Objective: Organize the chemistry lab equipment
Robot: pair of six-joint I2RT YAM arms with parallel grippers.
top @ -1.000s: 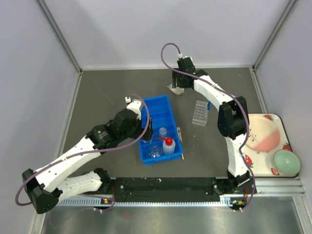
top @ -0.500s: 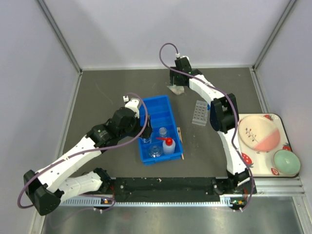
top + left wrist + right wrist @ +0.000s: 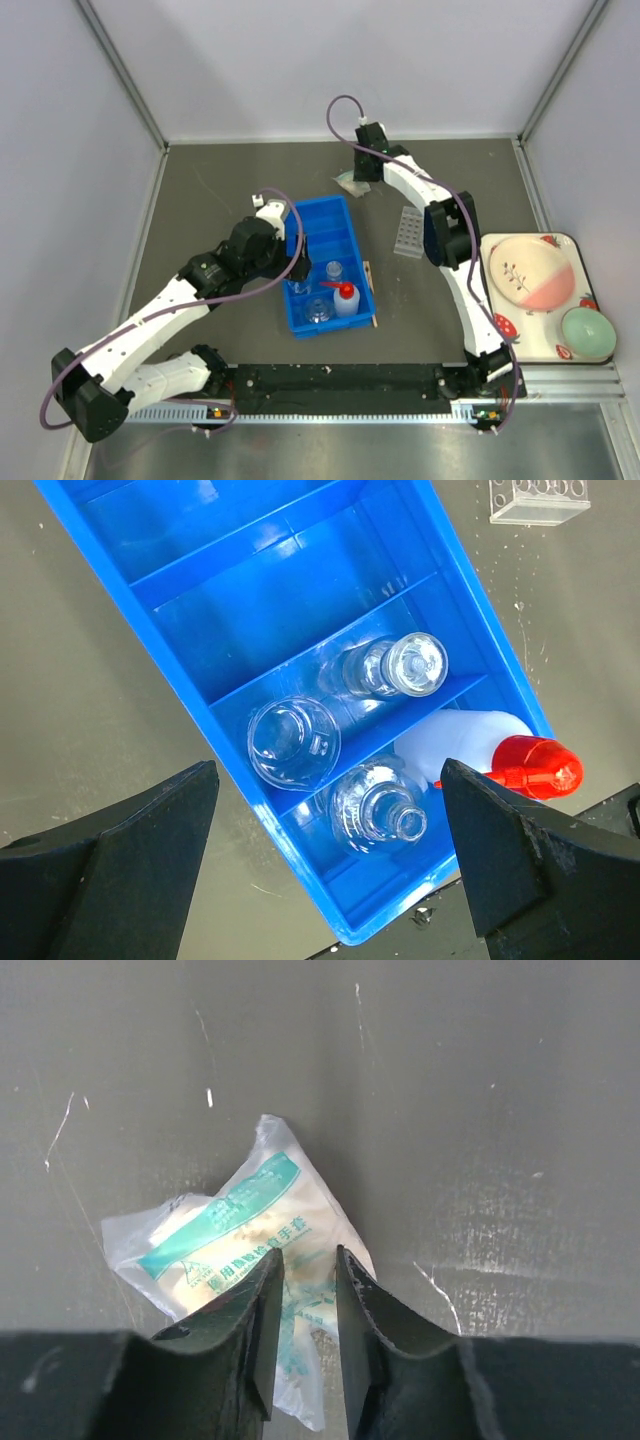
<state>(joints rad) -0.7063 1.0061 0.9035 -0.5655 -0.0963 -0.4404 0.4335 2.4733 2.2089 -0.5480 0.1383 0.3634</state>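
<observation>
The blue bin (image 3: 322, 228) holds two clear flasks (image 3: 400, 668) (image 3: 385, 805), a clear beaker (image 3: 293, 742) and the white squeeze bottle with the red nozzle (image 3: 480, 752). My left gripper (image 3: 328, 770) is open and empty above them; it also shows in the top view (image 3: 298, 268). My right gripper (image 3: 305, 1260) is at the table's back, shut on a clear plastic packet with teal print (image 3: 235, 1225), which also shows in the top view (image 3: 348, 184). The clear tube rack (image 3: 410, 232) and the wooden clamp (image 3: 370, 293) lie right of the bin. No blue-capped tubes are in view.
The strawberry-patterned tray (image 3: 540, 330) with a pale green bowl (image 3: 587, 333) stands at the right edge. White walls close in the table on the left, back and right. The right arm stretches over the table between the rack and the tray.
My right gripper has moved a little left along the back of the table, and the packet has shifted left with it. The left arm has barely moved.
</observation>
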